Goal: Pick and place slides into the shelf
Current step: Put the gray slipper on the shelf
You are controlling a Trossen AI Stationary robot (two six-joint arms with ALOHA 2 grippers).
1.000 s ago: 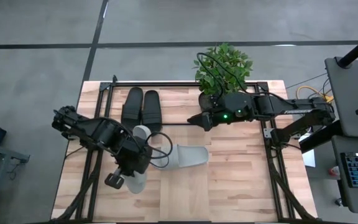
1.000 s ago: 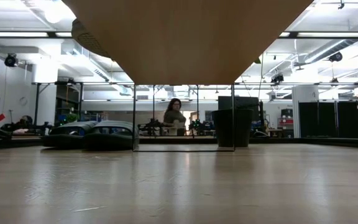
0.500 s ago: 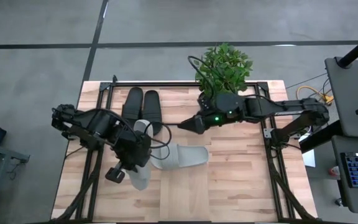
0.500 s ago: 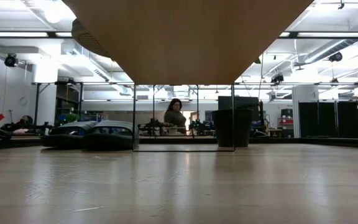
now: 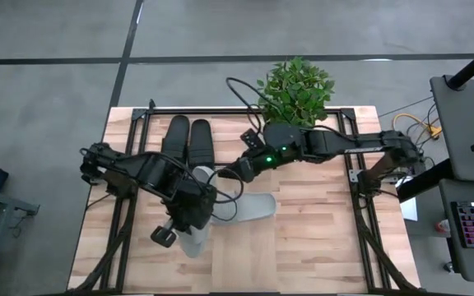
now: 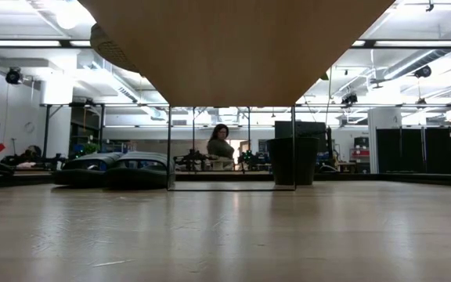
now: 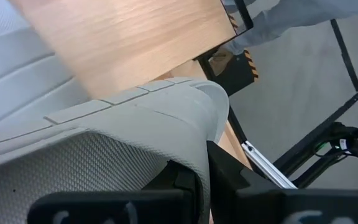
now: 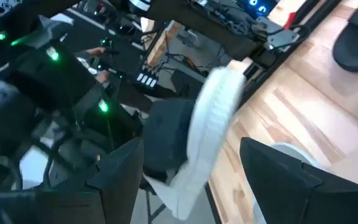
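Left gripper (image 5: 194, 220) clamped tight on one grey slide (image 5: 194, 240), lifted over the near-middle of the table (image 5: 303, 247), slide's long axis running roughly front-to-back with the toe end hanging toward the table's front edge; strap pinched between the fingers in the left wrist view, grey slide (image 7: 104, 143) filling the frame. Second grey slide (image 5: 249, 207) flat on the raised shelf just right of the left gripper, long axis roughly left-to-right. Right gripper (image 5: 227, 171) part open, holding nothing, reaching in from the right and stopped between the black pair (image 5: 188, 141) and the flat grey slide, nearer to that slide than the left is free to be. Right wrist view looking past both open fingers (image 8: 120, 168) at the held slide (image 8: 210, 124) standing on edge, flat one partly visible beyond the other finger. Black pair side by side at the table's back left, on the table top beside the shelf, lower than it. Coming move probably hinges on the held grey slide standing on edge ahead of the right fingers, a handover from left to right likely. Plant (image 5: 296, 89) at back, clear of it all.
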